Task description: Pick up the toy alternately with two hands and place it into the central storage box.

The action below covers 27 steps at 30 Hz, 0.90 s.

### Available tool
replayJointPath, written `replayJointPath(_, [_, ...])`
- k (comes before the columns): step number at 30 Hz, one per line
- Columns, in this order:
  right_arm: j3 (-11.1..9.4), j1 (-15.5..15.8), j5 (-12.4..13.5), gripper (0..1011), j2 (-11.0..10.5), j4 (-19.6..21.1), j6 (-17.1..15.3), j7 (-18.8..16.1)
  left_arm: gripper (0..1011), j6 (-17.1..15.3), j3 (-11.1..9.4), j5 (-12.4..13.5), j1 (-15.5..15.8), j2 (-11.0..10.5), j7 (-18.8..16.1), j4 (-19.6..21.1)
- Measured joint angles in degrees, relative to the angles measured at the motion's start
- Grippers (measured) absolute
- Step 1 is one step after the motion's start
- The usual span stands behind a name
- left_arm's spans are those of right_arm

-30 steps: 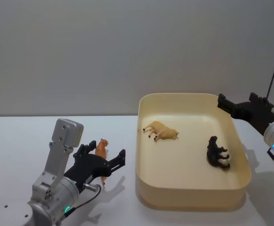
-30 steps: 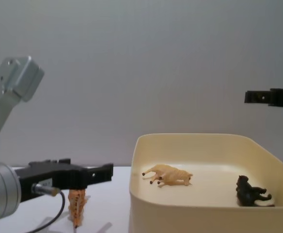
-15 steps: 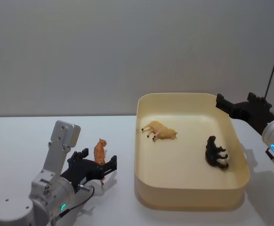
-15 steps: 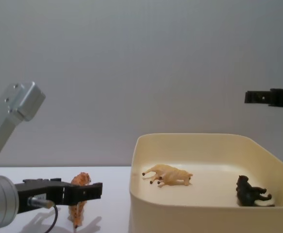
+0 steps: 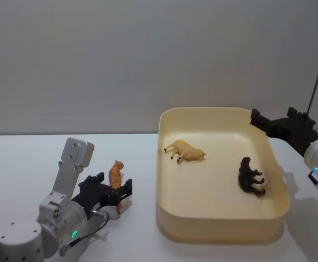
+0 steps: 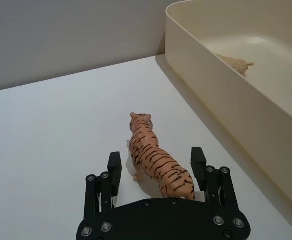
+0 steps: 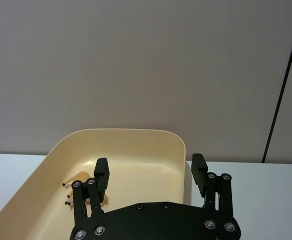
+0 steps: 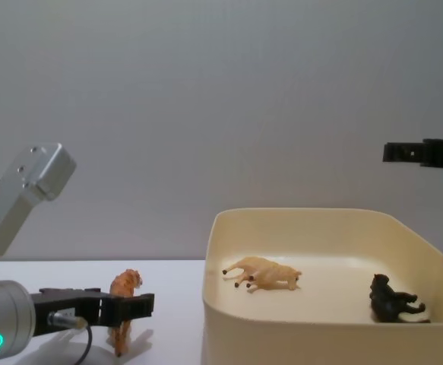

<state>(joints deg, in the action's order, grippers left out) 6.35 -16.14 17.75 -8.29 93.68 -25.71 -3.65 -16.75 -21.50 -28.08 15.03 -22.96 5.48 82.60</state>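
Even, soft, fairly bright light from my feeds, no harsh glare. The white table (image 5: 28, 158) reads clean with faint soft shadows: one under the storage box (image 5: 222, 232), one right of it, small ones under the left gripper (image 5: 108, 192). The grey wall (image 8: 206, 99) is flat and evenly lit. Wrist views sharp close in; no motion blur or edge distortion I can see.

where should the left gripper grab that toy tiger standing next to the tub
Grip the toy tiger across its flanks at mid-body, coming from behind its tail. It stands upright, facing away, and its sides are its flattest part. The left gripper already straddles its hindquarters, jaws open.
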Motion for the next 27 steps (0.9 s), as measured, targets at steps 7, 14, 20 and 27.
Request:
replayJointPath(7, [0.0, 0.0, 0.0, 1001, 0.0, 0.0, 0.0, 0.0, 681, -0.16, 0.06, 0.2, 0.7, 0.42, 0.42, -1.19])
replayJointPath(14, [0.0, 0.0, 0.0, 1001, 0.0, 0.0, 0.0, 0.0, 461, -0.24, 0.1, 0.31, 1.11, 0.65, 0.69, -1.91])
replayJointPath(20, [0.0, 0.0, 0.0, 1001, 0.0, 0.0, 0.0, 0.0, 301, -0.25, 0.11, 0.48, 1.22, 0.76, 0.89, -2.05])
replayJointPath(27, [0.0, 0.0, 0.0, 1001, 0.0, 0.0, 0.0, 0.0, 301, 0.17, -0.04, 2.04, 2.1, 1.21, 2.24, -2.24])
